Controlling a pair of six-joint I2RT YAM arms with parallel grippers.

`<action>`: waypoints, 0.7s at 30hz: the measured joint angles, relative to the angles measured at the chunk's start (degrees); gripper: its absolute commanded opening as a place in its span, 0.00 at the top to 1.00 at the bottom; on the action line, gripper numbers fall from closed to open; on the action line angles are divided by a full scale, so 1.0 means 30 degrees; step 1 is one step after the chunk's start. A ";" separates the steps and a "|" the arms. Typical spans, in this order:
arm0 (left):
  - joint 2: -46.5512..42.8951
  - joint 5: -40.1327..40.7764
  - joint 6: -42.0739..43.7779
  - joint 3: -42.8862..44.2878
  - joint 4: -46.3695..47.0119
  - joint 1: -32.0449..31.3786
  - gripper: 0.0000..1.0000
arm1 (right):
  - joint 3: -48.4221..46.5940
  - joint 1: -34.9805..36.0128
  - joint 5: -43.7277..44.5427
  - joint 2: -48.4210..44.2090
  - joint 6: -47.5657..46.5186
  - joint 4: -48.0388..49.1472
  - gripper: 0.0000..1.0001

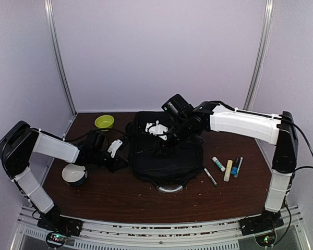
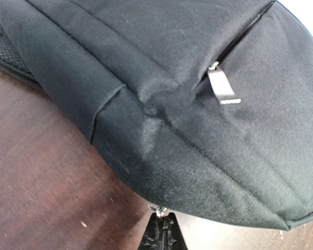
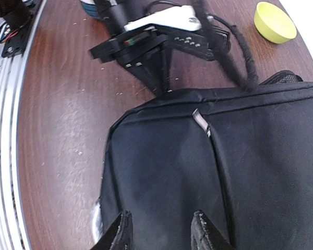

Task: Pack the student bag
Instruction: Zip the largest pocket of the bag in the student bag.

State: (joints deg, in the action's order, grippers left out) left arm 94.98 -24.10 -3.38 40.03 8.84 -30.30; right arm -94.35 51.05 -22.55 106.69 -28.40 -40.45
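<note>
Left wrist view: left gripper (image 2: 160, 232) is pinched shut on what looks like a zipper pull (image 2: 157, 209) at the left edge of the bag (image 2: 198, 78), which lies flat mid table (image 1: 104, 195), while right gripper (image 3: 161, 216) hangs spread and empty above it, so pull along the zip line.

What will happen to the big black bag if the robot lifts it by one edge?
It would probably flop and fold: the student bag lies flat and its cloth wrinkles near the zipper pull. It looks nearly empty, so likely light for its size. Its woven cloth probably isn't slippery.
</note>
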 measured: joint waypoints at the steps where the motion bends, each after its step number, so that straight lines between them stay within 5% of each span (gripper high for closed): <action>1: -0.0117 0.0058 -0.0044 -0.0117 -0.0029 -0.0066 1.00 | -0.0605 0.0007 0.0015 0.0670 0.0270 0.0036 0.61; 9: -0.1341 0.0430 -0.0561 -0.1020 -0.0408 -0.0801 1.00 | -0.5107 -0.0197 -0.0415 0.5821 0.2943 0.0372 0.64; 21: -0.2091 0.0889 -0.1020 -0.1690 -0.0379 -0.1027 1.00 | -0.6900 -0.1705 -0.1872 0.8684 0.7941 0.1690 0.64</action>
State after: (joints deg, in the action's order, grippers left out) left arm 88.71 -21.43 -6.44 34.96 7.70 -33.39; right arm -115.04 45.93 -28.16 132.75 -4.58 -35.38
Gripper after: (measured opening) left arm 0.009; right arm 0.362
